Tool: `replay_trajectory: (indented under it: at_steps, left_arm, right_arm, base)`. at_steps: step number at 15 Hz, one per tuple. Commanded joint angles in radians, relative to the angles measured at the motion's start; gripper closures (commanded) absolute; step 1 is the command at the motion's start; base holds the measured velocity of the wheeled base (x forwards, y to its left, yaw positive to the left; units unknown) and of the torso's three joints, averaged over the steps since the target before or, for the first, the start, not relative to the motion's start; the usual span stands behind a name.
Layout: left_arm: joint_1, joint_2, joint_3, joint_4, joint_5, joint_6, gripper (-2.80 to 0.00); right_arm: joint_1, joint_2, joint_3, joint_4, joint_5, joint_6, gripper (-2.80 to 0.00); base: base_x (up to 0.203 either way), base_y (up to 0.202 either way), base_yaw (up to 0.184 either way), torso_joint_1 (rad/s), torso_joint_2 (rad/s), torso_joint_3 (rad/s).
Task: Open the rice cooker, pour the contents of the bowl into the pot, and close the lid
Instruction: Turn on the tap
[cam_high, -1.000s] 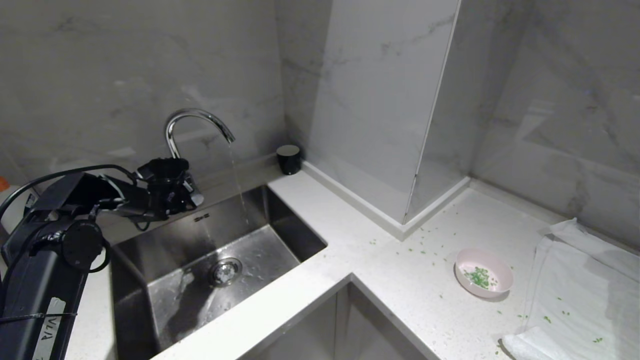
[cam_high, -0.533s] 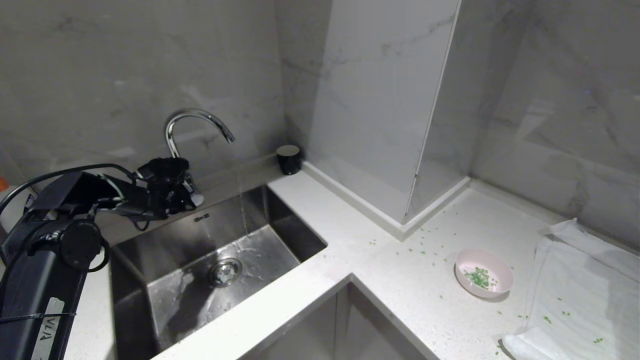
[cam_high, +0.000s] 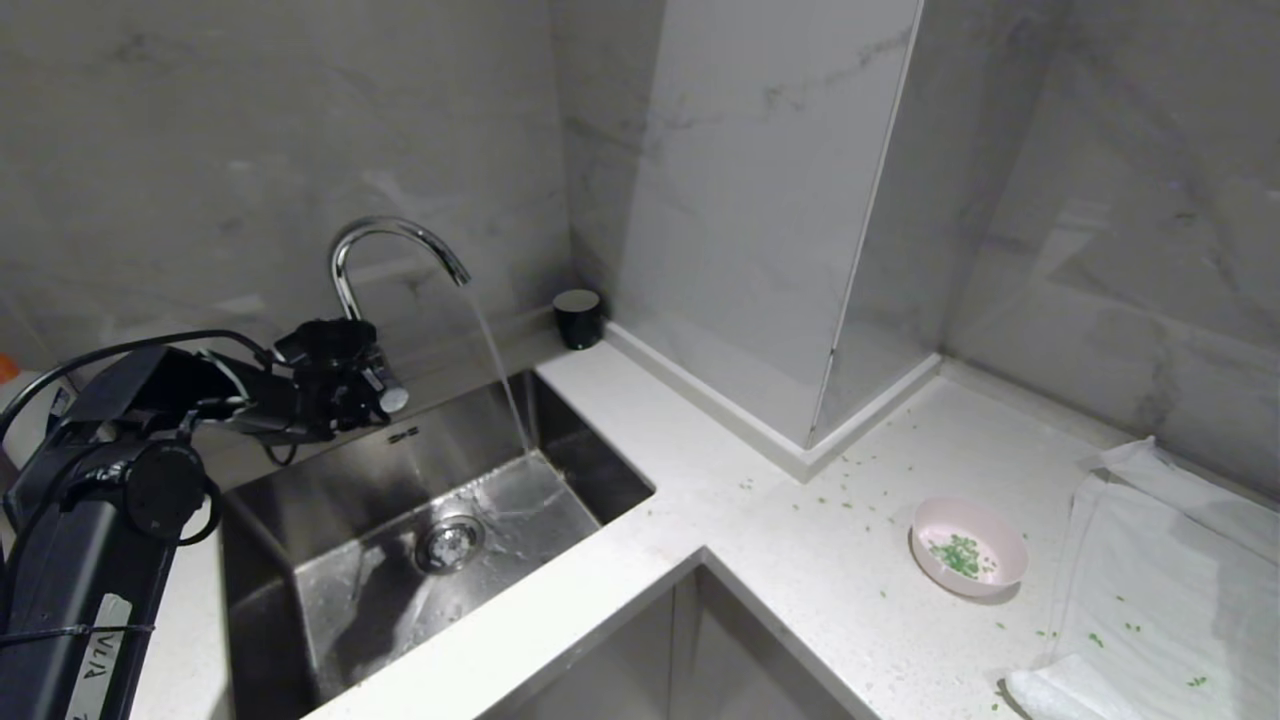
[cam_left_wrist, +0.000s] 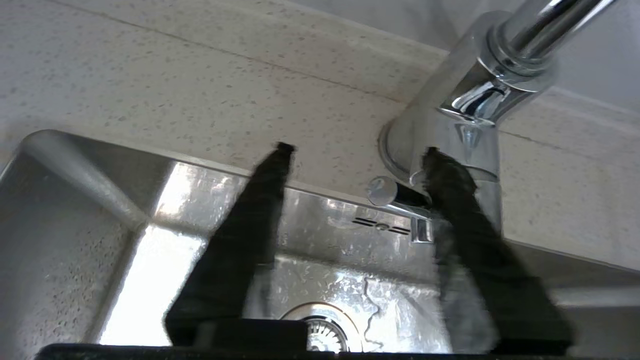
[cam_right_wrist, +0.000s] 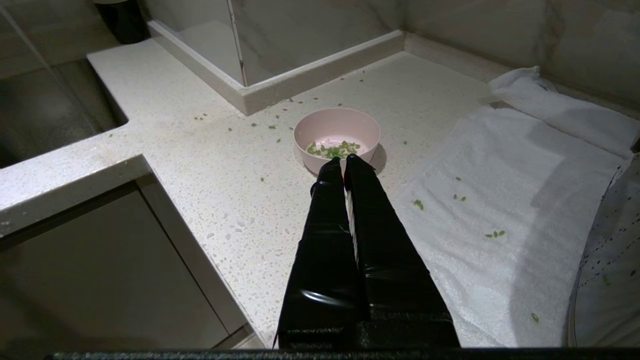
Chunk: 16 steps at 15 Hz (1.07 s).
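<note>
Left end effector (cam_left_wrist: 357, 152) has spread open beside blurred faucet (cam_high: 390, 250)

The right end effector (cam_right_wrist: 341, 161), fingers pressed together, points at the pink bowl (cam_right_wrist: 337, 131) of green bits (cam_right_wrist: 334, 149).

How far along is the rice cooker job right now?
Nothing of it looks done. The pink bowl sits on the counter with chopped green bits in it, and more scattered around. No rice cooker is in view. In hand: the left gripper, open, is at the faucet lever, water running into the sink. The right gripper is shut, short of the bowl. Opening, pouring and closing remain.
</note>
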Motion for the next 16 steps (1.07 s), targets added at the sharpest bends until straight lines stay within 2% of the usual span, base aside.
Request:
replay_trajectory:
  at_steps: [1, 5, 7, 12, 16]
  left_arm:
    - [0.001, -0.005, -0.001, -0.010, 0.003, -0.006, -2.80]
    - [-0.001, -0.042, 0.020, -0.009, 0.004, -0.014, -2.80]
    - [-0.006, -0.106, 0.090, -0.009, 0.003, -0.034, -2.80]
    - [-0.036, -0.323, 0.364, -0.014, -0.021, -0.103, -2.80]
    - [-0.127, -0.526, 0.665, -0.021, -0.098, -0.113, -2.80]
  right_arm:
    - [0.000, 0.000, 0.000, 0.000, 0.000, 0.000, 0.00]
    - [0.000, 0.000, 0.000, -0.001, 0.000, 0.000, 0.00]
    - [0.000, 0.000, 0.000, 0.000, 0.000, 0.000, 0.00]
    - [0.000, 0.000, 0.000, 0.000, 0.000, 0.000, 0.00]
    - [0.000, 0.000, 0.000, 0.000, 0.000, 0.000, 0.00]
  base:
    - [0.000, 0.000, 0.000, 0.000, 0.00, 0.000]
    - [0.000, 0.000, 0.000, 0.000, 0.00, 0.000]
    - [0.000, 0.000, 0.000, 0.000, 0.00, 0.000]
    - [0.000, 0.000, 0.000, 0.000, 0.00, 0.000]
    - [0.000, 0.000, 0.000, 0.000, 0.00, 0.000]
